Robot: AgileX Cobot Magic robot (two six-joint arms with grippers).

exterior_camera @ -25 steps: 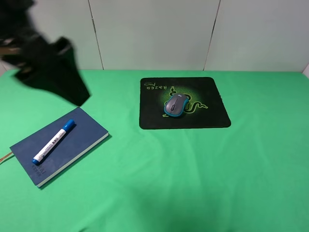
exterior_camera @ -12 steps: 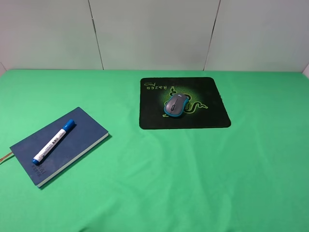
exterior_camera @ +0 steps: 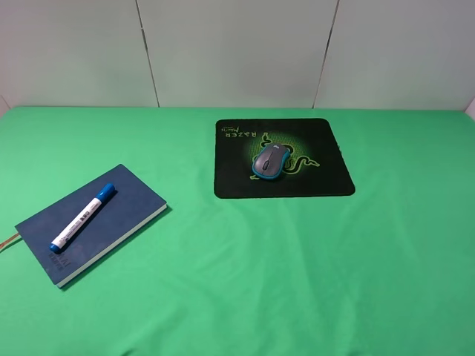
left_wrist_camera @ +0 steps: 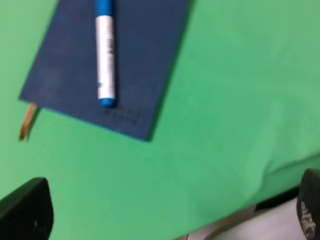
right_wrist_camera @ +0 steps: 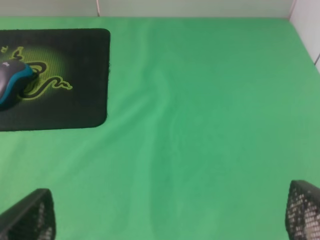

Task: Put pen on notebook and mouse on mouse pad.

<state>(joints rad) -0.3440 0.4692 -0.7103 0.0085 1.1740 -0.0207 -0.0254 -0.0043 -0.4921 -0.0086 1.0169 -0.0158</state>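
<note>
Green cloth (exterior_camera: 297, 259): one pen (exterior_camera: 82, 217) on one notebook (exterior_camera: 126, 208); both grippers' fingers (left_wrist_camera: 25, 210) spread.

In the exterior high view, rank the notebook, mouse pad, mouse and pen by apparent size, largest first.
1-2. Notebook and mouse pad: similar apparent area, too close to rank; the notebook also lies nearer the camera.
3-4. Pen and mouse: the pen looks longer, the mouse wider; unranked.

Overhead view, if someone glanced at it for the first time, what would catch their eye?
First the black mouse pad with its bright green emblem, far centre of the green table, with the mouse sitting on it. Then the dark blue notebook at near left, lying at an angle, with the pen resting on its cover.
</note>
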